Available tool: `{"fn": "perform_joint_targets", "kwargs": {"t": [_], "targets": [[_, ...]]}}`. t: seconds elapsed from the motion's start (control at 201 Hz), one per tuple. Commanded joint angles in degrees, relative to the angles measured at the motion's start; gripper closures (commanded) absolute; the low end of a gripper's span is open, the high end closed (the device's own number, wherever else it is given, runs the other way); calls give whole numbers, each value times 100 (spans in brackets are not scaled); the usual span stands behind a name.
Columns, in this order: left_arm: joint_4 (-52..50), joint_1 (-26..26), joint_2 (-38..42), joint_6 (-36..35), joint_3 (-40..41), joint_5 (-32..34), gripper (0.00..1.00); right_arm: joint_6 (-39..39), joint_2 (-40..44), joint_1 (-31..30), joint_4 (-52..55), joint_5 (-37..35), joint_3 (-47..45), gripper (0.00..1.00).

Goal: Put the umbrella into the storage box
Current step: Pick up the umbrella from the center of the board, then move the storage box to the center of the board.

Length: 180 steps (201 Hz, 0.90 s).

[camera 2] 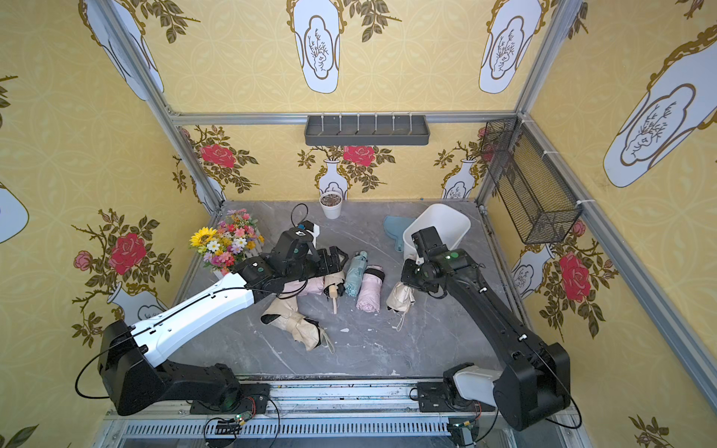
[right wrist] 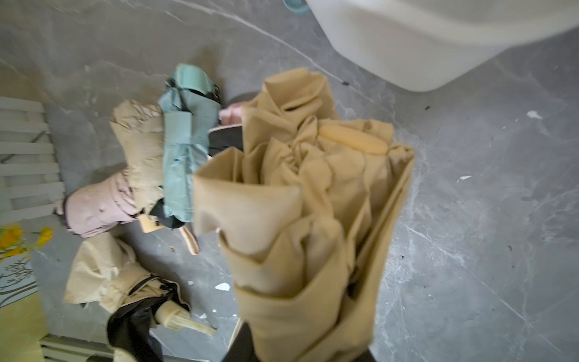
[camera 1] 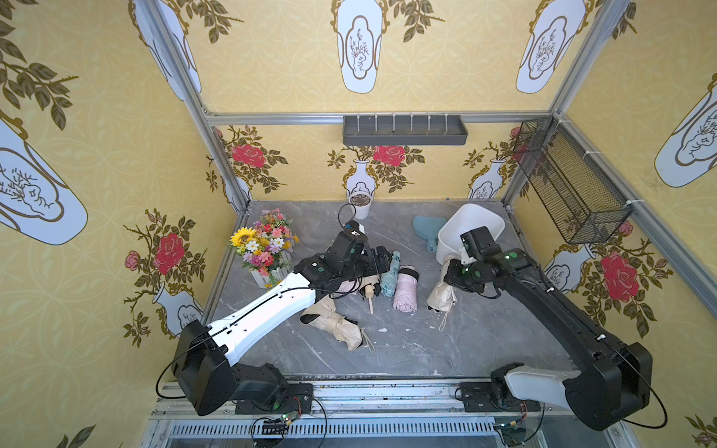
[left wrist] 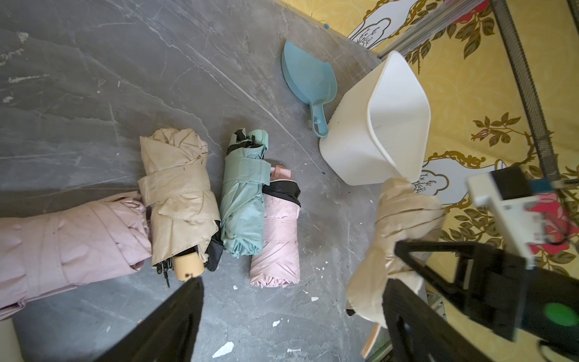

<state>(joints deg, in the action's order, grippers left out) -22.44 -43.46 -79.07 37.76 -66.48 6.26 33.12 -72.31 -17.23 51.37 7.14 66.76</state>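
Umbrella [camera 1: 440, 295], beige, sits clenched in the right pincer [camera 1: 450, 276], box [camera 1: 479, 219] just beside at its 1 o'clock; left pincer [camera 1: 384, 258] released over the pile [camera 1: 403, 289] at 9 o'clock.

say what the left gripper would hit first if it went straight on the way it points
Probably the mint umbrella, lying just ahead of the open left gripper; the black-trimmed pink umbrella lies beside it. Height over them is unclear.

beige folded fabric umbrella [right wrist: 313, 219]: plain tan-beige; white plastic storage box [camera 1: 475, 219]: plain white; pale-pink folded umbrella [camera 1: 405, 296]: black band; stone-look tabletop [camera 1: 426, 349]: grey, white veining.
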Motion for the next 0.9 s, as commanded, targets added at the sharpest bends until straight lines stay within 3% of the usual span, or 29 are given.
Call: {"fn": "perform_joint_targets", "kwargs": {"t": [0.0, 0.229, 0.498, 0.891], "targets": [[-6, 3, -77, -224, -6, -77, 5, -147, -76, 204, 317, -158, 753, 80], [128, 4, -271, -319, -22, -219, 5, -663, -944, 1183, 533, -42, 2303, 81], [125, 4, -491, -455, -58, -292, 5, -882, -1827, 1876, -223, -3, 2693, 81], [189, 4, -821, -365, -83, -417, 5, -1133, -3287, 2058, -1199, -54, 3175, 84]]}}
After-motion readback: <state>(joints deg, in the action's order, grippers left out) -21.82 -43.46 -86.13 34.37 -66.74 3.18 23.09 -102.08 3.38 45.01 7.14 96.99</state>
